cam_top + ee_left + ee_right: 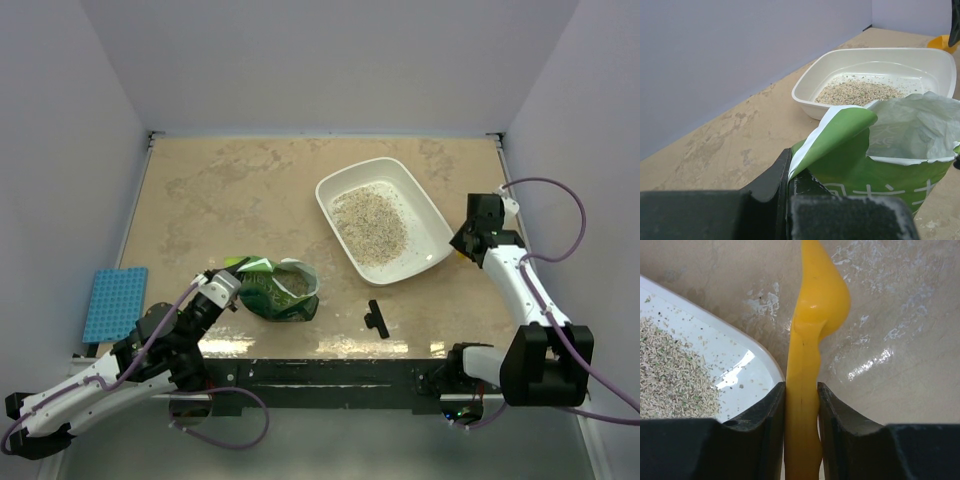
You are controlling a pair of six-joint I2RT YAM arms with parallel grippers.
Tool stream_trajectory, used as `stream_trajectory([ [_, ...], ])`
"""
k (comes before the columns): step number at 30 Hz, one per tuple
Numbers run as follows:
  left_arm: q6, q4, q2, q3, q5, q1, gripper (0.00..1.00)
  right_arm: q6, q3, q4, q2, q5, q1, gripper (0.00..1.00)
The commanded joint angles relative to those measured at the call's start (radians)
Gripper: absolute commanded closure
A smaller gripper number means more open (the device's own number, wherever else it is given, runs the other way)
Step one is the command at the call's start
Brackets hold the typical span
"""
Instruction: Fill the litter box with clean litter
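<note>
The left gripper (pixel 226 288) is seen clenched on the folded top edge of a crinkled green bag (pixel 282 291), whose mouth is open, near the table's front edge. The right gripper (pixel 801 392) is clamped around the handle of a yellow scoop (pixel 816 295), just beside the right rim of the litter box (pixel 428 207). The white litter box is set right of centre on the tan table (pixel 230 190), with the clean litter (pixel 370 226) spread across its floor. A small black piece (pixel 377 319) lies in front of the box. A blue rack (pixel 114 303) is seen at the table's left edge.
</note>
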Motion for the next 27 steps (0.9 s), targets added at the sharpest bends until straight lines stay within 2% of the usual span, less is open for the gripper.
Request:
stream_trajectory([
  [1,-0.002,0.043,-0.002,0.028,-0.047,0.0,1.0,0.064,0.007,-0.049,-0.018,-0.017,-0.003,0.64],
  [6,0.0,0.043,-0.002,0.026,-0.04,0.0,1.0,0.096,0.017,-0.092,-0.058,0.013,-0.003,0.58],
  [15,-0.002,0.041,-0.01,0.028,-0.038,0.0,1.0,0.081,0.065,-0.129,-0.152,-0.042,-0.003,0.57],
  [19,0.006,0.032,0.004,0.047,-0.05,0.0,1.0,-0.043,0.123,-0.098,-0.198,-0.209,-0.003,0.56],
  [22,0.015,0.03,0.027,0.077,-0.043,0.0,1.0,-0.161,0.143,-0.049,-0.23,-0.432,-0.003,0.52],
  [23,0.02,0.029,0.039,0.095,-0.03,0.0,1.0,-0.19,0.148,-0.031,-0.236,-0.565,-0.001,0.51],
  [27,0.02,-0.009,0.137,0.168,-0.003,0.0,1.0,-0.295,0.145,0.029,-0.239,-0.906,0.014,0.41],
])
